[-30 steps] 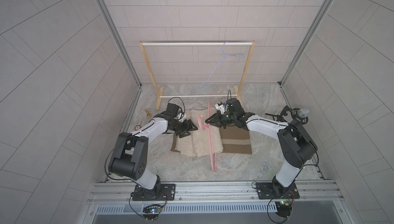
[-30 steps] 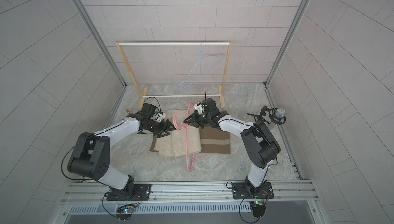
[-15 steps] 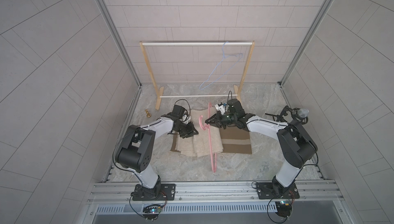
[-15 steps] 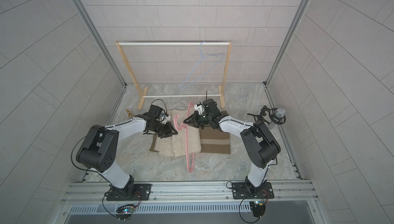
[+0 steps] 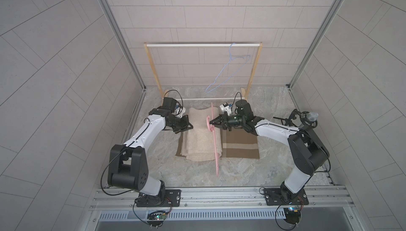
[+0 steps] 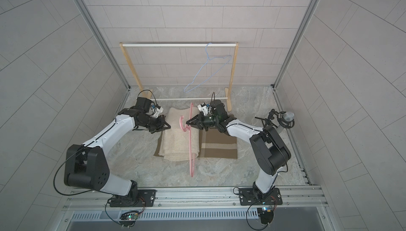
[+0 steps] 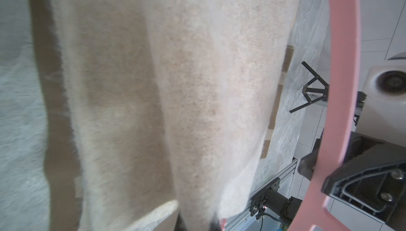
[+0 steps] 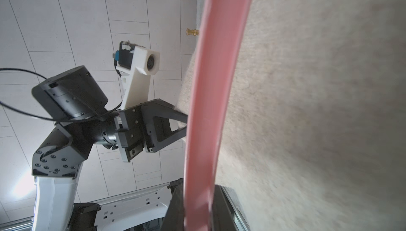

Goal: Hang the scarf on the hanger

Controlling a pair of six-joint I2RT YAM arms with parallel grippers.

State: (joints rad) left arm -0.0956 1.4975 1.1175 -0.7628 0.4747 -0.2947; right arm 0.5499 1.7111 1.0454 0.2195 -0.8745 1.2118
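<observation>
The beige and brown scarf (image 5: 201,141) (image 6: 176,141) lies folded on the marble table. A pink hanger (image 5: 216,146) (image 6: 191,150) stands on edge over the scarf's middle. My right gripper (image 5: 210,122) (image 6: 187,122) is shut on the hanger just below its hook. In the right wrist view the pink bar (image 8: 215,87) runs out from between the dark jaws of the right gripper (image 8: 197,216). My left gripper (image 5: 191,126) (image 6: 169,127) is shut on the scarf's left edge. In the left wrist view the beige fabric (image 7: 175,87) runs into the left gripper (image 7: 197,224).
A wooden rack (image 5: 153,69) (image 6: 129,69) stands at the back with a blue wire hanger (image 5: 228,69) (image 6: 205,69) on its rail. A microphone on a tripod (image 5: 307,117) (image 6: 284,117) sits at the right. A small brass piece (image 8: 192,32) lies beyond the scarf's left side.
My left gripper moved left to the scarf's left edge and closed on it. The right gripper stayed shut on the pink hanger.
</observation>
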